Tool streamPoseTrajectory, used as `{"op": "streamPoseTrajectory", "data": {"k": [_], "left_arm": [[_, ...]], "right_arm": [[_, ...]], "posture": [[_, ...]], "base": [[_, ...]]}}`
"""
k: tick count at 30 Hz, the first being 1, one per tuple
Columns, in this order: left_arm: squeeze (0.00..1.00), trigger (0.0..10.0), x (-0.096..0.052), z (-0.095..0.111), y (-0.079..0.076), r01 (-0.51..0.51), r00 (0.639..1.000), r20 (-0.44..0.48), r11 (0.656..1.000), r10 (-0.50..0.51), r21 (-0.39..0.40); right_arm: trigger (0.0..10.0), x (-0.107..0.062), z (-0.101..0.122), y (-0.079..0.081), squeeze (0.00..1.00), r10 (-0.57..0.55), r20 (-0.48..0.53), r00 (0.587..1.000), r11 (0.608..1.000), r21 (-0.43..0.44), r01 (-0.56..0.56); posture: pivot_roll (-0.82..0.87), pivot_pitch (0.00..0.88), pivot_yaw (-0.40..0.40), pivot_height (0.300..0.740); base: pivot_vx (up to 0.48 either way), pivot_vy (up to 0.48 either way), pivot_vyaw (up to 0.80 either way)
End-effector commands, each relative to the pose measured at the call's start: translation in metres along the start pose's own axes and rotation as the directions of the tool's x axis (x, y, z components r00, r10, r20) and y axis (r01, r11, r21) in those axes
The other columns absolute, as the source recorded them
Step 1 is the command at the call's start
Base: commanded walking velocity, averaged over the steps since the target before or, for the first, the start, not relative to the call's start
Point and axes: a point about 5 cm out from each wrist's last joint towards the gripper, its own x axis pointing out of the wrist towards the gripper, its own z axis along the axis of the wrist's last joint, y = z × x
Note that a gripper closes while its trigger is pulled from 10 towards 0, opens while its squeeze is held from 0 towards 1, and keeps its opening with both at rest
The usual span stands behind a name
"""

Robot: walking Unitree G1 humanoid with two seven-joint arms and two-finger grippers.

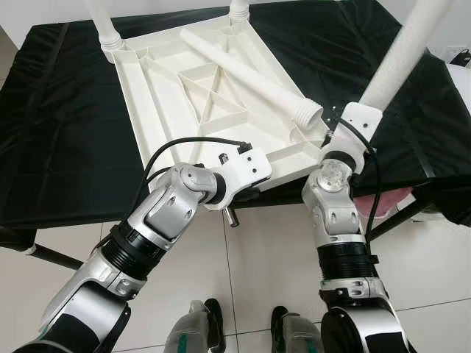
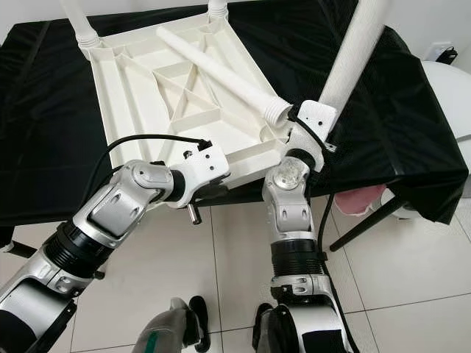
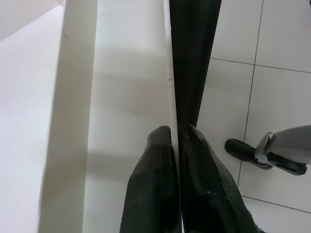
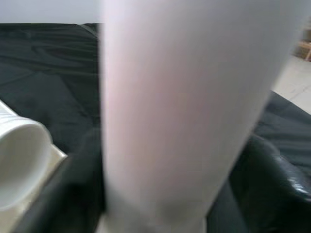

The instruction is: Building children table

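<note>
I am bending over the white plastic tabletop (image 1: 199,103), which is lying upside down on the black cloth (image 1: 66,132) of a work table, its ribbed underside facing up. My left gripper (image 3: 176,141) is pinching the near edge of the tabletop at about 6 o'clock; its two black fingers (image 3: 155,170) are pressing together on the thin white rim. My right gripper (image 1: 358,118) is sitting at the near right corner, around 4 o'clock, and it is gripping a white table leg (image 1: 401,55) that is rising steeply toward 1 o'clock. A loose leg (image 1: 250,73) is lying across the underside, its threaded end (image 1: 309,115) pointing toward my right wrist. Two more legs (image 1: 103,22) are standing in the far corners at 11 and 12 o'clock. Below, on the pale tile floor (image 1: 272,257), my feet (image 1: 213,323) are showing.
</note>
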Motion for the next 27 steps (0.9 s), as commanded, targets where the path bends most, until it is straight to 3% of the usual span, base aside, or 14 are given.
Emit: {"op": "streamPoseTrajectory", "data": {"k": [1, 5, 7, 13, 14, 17, 18, 27], "left_arm": [[0.00, 10.0, -0.009, -0.001, 0.012, -0.101, 0.995, -0.020, 0.995, 0.101, 0.019], [0.00, 10.0, -0.008, -0.001, 0.012, -0.100, 0.995, -0.018, 0.995, 0.100, 0.020], [0.00, 10.0, -0.008, -0.001, 0.012, -0.100, 0.995, -0.017, 0.995, 0.100, 0.021], [0.00, 10.0, -0.007, 0.000, 0.011, -0.099, 0.995, -0.015, 0.995, 0.100, 0.021], [0.00, 10.0, -0.007, 0.000, 0.011, -0.100, 0.995, -0.015, 0.995, 0.101, 0.021], [0.00, 10.0, -0.007, 0.000, 0.011, -0.101, 0.995, -0.014, 0.995, 0.101, 0.021], [0.00, 10.0, -0.008, 0.000, 0.011, -0.101, 0.995, -0.014, 0.995, 0.102, 0.021], [0.00, 10.0, -0.007, 0.001, 0.011, -0.100, 0.995, -0.011, 0.995, 0.100, 0.022]], "right_arm": [[10.0, 0.005, -0.026, -0.022, 1.00, -0.097, -0.104, 0.990, 0.995, -0.047, 0.093], [10.0, 0.004, -0.026, -0.021, 1.00, -0.087, -0.108, 0.990, 0.995, -0.055, 0.082], [10.0, 0.004, -0.025, -0.018, 0.00, -0.067, -0.102, 0.993, 0.997, -0.055, 0.062], [10.0, 0.003, -0.025, -0.014, 0.00, -0.031, -0.104, 0.994, 0.999, -0.033, 0.028], [10.0, 0.003, -0.026, -0.013, 1.00, -0.024, -0.105, 0.994, 0.999, -0.034, 0.021], [10.0, 0.002, -0.026, -0.012, 0.99, -0.012, -0.103, 0.995, 0.999, -0.038, 0.008], [10.0, 0.001, -0.027, -0.010, 0.00, 0.017, -0.114, 0.993, 0.999, -0.032, -0.020], [10.0, 0.002, -0.027, -0.004, 0.00, 0.105, -0.125, 0.987, 0.994, -0.003, -0.106]], "posture": [[-0.10, 0.212, 0.070, 0.740], [-0.10, 0.212, 0.070, 0.740], [-0.10, 0.210, 0.070, 0.740], [-0.11, 0.202, 0.065, 0.740], [-0.11, 0.202, 0.065, 0.740], [-0.11, 0.198, 0.064, 0.740], [-0.11, 0.198, 0.064, 0.740], [-0.11, 0.196, 0.068, 0.740]], "base": [[0.000, 0.000, 0.00], [0.000, 0.000, 0.00], [0.000, 0.000, 0.00], [0.000, 0.000, 0.00], [0.000, 0.000, 0.00], [0.000, 0.000, 0.00], [0.000, 0.000, 0.00], [0.000, 0.000, 0.00]]}}
